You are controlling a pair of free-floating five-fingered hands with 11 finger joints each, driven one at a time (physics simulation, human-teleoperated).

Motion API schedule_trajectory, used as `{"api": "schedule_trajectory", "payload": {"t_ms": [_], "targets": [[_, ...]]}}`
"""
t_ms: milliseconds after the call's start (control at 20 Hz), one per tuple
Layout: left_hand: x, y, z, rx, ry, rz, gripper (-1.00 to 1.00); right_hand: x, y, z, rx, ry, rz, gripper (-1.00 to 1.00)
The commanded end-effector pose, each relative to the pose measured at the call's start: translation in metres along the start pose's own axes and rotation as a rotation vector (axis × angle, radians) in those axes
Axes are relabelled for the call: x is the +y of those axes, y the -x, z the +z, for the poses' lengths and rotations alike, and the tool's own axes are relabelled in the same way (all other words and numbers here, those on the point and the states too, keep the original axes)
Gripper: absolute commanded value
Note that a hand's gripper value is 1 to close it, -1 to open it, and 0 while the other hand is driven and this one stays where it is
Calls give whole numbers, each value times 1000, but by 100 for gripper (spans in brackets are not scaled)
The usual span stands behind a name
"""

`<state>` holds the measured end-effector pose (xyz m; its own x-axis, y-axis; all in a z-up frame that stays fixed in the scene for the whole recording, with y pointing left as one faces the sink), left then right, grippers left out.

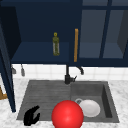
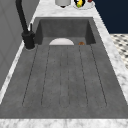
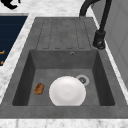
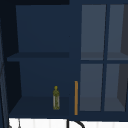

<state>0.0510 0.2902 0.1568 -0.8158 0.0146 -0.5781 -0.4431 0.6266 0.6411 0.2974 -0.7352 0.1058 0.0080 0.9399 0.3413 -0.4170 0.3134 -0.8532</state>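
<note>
1. Nearest you, at the bottom centre of the front view, sits a big red ball (image 1: 67,115), overlapping the sink's (image 1: 30,100) front rim.
2. At the lower left of that view you find the left hand (image 1: 31,116), black, hanging over the front left corner of the sink where the ribbed draining board meets the marble counter (image 1: 120,87). Its fingers look curled downward with nothing between them; the ball is just to its right, apart from it.
3. You see a black hand at the upper left corner of the right side view, cut off by the frame edge; whether it is the same hand you cannot tell.
4. Moving right, the black faucet (image 1: 68,75) stands at the back middle of the sink.
5. Right of centre, the white plate (image 1: 89,108) lies in the basin, partly behind the ball and just beside the drain (image 3: 82,80). In the right side view a small brown sponge (image 3: 39,88) lies left of the plate, apart from it.
6. Up above, you see an open blue cabinet (image 4: 42,32) with a green bottle (image 4: 56,98) upright on its lowest shelf, near the orange door handle (image 4: 76,97).
</note>
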Motion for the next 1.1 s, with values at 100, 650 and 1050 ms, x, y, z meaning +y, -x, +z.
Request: {"api": "schedule_trajectory", "payload": {"t_ms": [100,650,1050], "targets": [[0,0,0,0,0,0,0,10,40,-33,-78,-72,-66,100],[0,0,0,0,0,0,0,-23,29,-12,-75,-163,-229,-100],[0,0,0,0,0,0,0,-53,-3,22,3,-275,-150,-100]]}}
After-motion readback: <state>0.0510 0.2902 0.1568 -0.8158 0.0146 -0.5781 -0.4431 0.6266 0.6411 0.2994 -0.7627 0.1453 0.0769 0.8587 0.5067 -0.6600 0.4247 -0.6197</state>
